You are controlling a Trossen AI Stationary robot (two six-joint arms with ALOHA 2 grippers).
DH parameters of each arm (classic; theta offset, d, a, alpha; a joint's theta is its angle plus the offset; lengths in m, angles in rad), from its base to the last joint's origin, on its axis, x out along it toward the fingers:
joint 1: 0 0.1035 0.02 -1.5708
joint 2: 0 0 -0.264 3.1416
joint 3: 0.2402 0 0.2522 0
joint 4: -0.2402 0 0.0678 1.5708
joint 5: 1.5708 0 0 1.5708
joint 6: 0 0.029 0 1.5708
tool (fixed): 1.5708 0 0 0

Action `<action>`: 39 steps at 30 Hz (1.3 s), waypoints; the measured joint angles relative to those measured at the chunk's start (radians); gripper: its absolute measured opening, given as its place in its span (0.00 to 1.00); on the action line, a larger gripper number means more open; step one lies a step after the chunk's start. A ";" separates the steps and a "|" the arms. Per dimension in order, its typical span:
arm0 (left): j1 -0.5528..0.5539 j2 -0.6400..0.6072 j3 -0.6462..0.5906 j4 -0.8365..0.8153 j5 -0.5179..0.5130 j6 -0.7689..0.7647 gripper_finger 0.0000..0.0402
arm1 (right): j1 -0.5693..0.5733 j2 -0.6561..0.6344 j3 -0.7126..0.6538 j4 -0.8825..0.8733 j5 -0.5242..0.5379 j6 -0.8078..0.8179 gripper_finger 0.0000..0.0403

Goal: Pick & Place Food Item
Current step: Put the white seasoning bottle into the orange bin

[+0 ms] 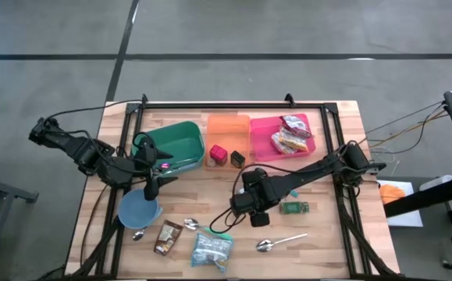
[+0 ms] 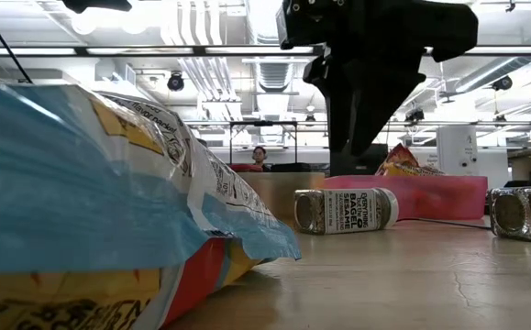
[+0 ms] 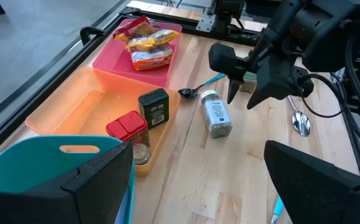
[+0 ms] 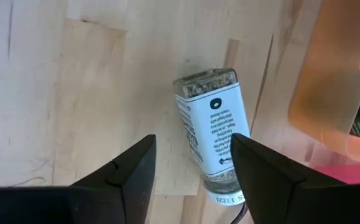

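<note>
Hanging just over the jar (image 4: 212, 140), the right tool (image 4: 192, 163) has its fingers (image 4: 127, 171) apart on either side of it, not clamped on anything, not touching it as far as I can see. The jar lies on its side on the worktop (image 1: 319, 226) near the middle, white label up, just in front of the orange bin (image 1: 228, 129). From the low view a big snack bag (image 2: 82, 211) fills the near side, with the jar (image 2: 346, 210) lying past it and a green-labelled jar (image 2: 525, 214) off to one side. Near the front edge there are spoons (image 1: 276, 243) and another packet (image 1: 165, 236). Over on the left, the left tool (image 1: 152, 186) sits above a blue bowl (image 1: 137, 209), fingers wide apart and empty, beside the green bin (image 1: 176, 142). At the back the pink bin (image 1: 266, 139) holds snack packs (image 1: 291, 136), and the orange bin has a red-capped jar (image 3: 127, 126) and a dark tin (image 3: 153, 107) in it.
</note>
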 joint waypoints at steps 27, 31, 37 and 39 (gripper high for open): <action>0.000 0.000 0.000 0.000 0.000 0.000 0.90 | -0.009 -0.001 -0.053 0.142 0.015 -0.154 0.94; 0.000 0.000 0.000 0.000 0.000 0.000 0.90 | -0.033 -0.001 -0.065 0.150 0.016 -0.157 0.94; 0.000 0.000 0.000 0.000 0.000 -0.001 0.90 | -0.065 -0.002 -0.103 0.174 0.009 -0.158 0.94; 0.000 0.000 0.000 0.000 0.000 0.000 0.90 | -0.072 -0.002 -0.119 0.173 0.007 -0.160 0.94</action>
